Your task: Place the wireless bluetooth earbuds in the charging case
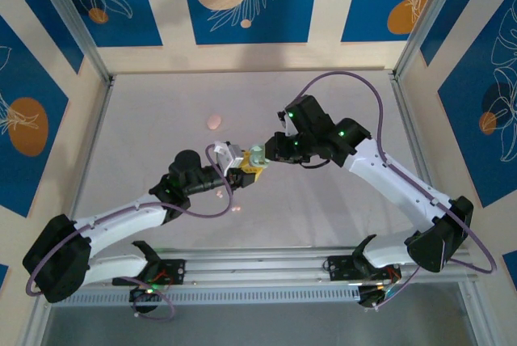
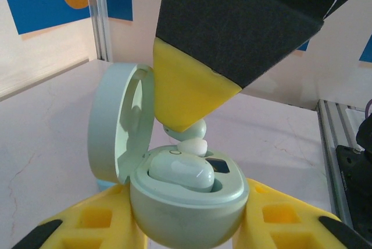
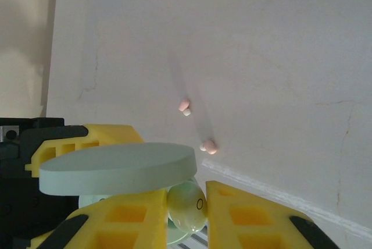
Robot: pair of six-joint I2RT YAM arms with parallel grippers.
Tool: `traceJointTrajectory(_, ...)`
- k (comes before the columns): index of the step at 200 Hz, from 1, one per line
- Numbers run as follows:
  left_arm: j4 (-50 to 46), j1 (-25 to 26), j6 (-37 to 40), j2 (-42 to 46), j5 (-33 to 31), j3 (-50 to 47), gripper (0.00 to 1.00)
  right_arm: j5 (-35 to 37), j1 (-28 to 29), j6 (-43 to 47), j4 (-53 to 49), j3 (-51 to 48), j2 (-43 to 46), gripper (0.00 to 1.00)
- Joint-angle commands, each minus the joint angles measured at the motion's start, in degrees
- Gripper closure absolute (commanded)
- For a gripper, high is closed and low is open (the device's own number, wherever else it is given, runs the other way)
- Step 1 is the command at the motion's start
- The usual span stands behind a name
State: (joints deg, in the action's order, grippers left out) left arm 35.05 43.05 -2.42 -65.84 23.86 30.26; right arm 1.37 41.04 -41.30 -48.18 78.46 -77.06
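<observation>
Left wrist: left tool (image 2: 187, 221) clamps the open charging case (image 2: 186, 205). Right tool (image 3: 186, 209) pinches an earbud (image 2: 195, 137) directly above the vacant socket (image 2: 218, 166).

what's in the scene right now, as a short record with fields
case: pale green, lid open
left fingers: shut on case
seated bud: green, lying in case
right fingers: shut on held bud
held bud: green, just above case opening
pink buds: two, loose on table
pink case: on table, beyond both arms
</observation>
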Motion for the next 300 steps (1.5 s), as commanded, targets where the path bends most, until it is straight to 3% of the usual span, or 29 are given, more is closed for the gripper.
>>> traceJointTrajectory(1,1.89,0.68,0.18,0.76,-0.39,0.32,0.66,1.15,0.49,1.74,-2.70,2.09,-0.24,0.77)
traceJointTrajectory(130,2.37,0.69,-0.42,0.98,-0.21,0.76,0.66,-0.88,1.24,1.49,-1.35,1.55,0.21,0.67)
traceJointTrajectory(300,3.25,0.71,-1.01,2.05,-0.65,0.28,0.66,-1.41,1.02,1.57,0.23,0.05,2.03,0.68)
